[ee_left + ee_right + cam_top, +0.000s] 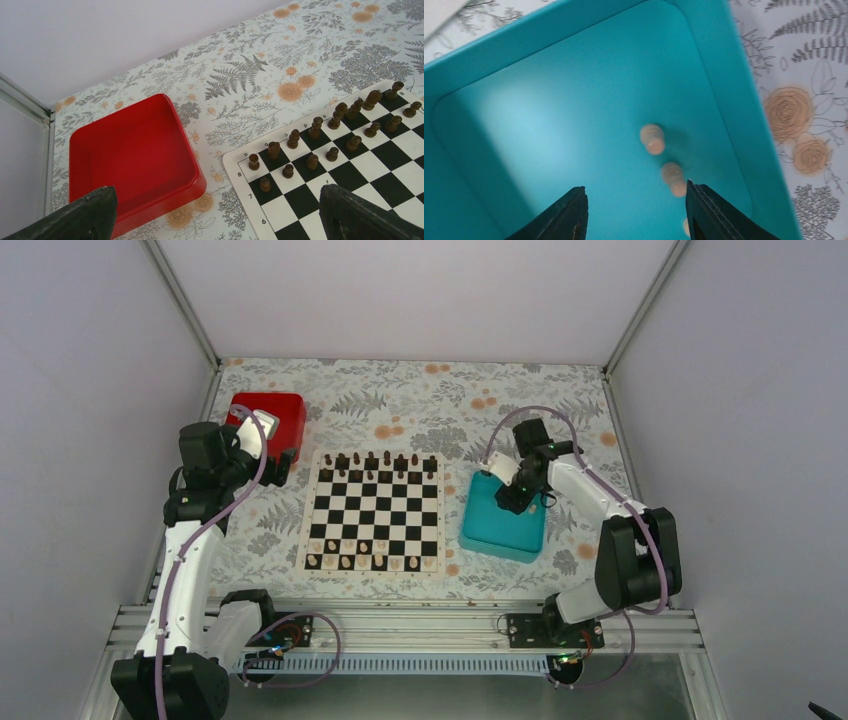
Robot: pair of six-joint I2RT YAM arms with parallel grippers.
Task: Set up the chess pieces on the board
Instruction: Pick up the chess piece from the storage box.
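Top view: the board (372, 512) lies mid-table, between a red tray (270, 418) on the left and a teal tray (497, 532) on the right. Dark pieces (378, 462) stand along its far rows and light pieces (370, 562) line its near edge. The left tool (272, 468) hangs just beside the red tray. The right tool (512, 500) hangs over the teal tray.

Left wrist: the left tool is spread wide and holds nothing. What shows of the red tray is bare. The dark pieces stand upright in two rows at the board's corner.

Right wrist: the right tool points down into the teal tray, spread and empty. Two loose pieces (652, 138) lie on their sides on the tray floor, near the right wall. A third barely shows at the bottom edge, just beside the right finger. The rest of the floor in view is bare.

These look like small turned pawns, so they are probably light, stiff and smooth, and being round they are likely to roll when nudged. The best hold is probably across the narrow neck below the head, with the fingers closing square to the piece's length. The nearby wall leaves little room on that side.
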